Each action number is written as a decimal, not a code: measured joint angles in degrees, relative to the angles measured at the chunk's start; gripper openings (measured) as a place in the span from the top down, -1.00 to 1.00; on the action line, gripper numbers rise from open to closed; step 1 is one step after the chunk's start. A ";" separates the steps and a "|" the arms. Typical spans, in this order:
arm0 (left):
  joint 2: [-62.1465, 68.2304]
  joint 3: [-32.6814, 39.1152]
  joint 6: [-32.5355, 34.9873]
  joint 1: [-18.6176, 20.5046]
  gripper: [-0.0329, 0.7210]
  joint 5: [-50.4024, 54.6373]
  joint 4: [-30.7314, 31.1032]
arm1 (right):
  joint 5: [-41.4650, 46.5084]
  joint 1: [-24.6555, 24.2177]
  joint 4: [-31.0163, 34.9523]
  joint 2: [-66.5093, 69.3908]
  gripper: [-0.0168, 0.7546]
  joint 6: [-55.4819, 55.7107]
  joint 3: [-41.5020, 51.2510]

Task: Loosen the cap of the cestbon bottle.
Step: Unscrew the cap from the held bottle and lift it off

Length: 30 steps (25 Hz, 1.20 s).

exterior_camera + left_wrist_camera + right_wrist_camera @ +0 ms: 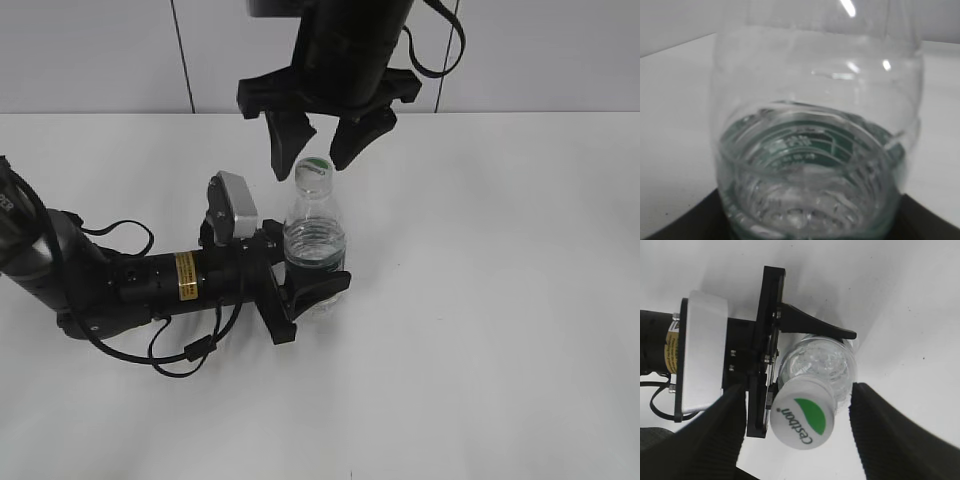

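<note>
The clear cestbon bottle (314, 243) stands upright on the white table, its dark green label low on the body. My left gripper (305, 290) is shut on the bottle's lower body from the left. The bottle fills the left wrist view (815, 150). The white cap (314, 167) with its green leaf mark sits on the neck and shows from above in the right wrist view (801, 413). My right gripper (320, 150) hangs open just above the cap, one black finger on each side (799, 425), not touching it.
The white table (500, 300) runs out to the right and front. A pale wall with dark seams (180, 50) stands behind. My left arm and its cables (120, 285) lie along the table at the left.
</note>
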 joint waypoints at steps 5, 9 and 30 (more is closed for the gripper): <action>0.00 0.00 0.00 0.00 -0.17 0.00 0.05 | 0.00 0.00 0.04 0.00 -0.32 -0.33 1.69; 0.00 0.00 0.00 0.00 -0.17 0.00 0.05 | 0.00 0.00 0.07 0.00 -0.32 -0.39 1.69; 0.00 0.00 0.00 0.00 -0.17 0.00 0.10 | 0.00 0.00 0.11 -0.62 0.18 -2.75 1.69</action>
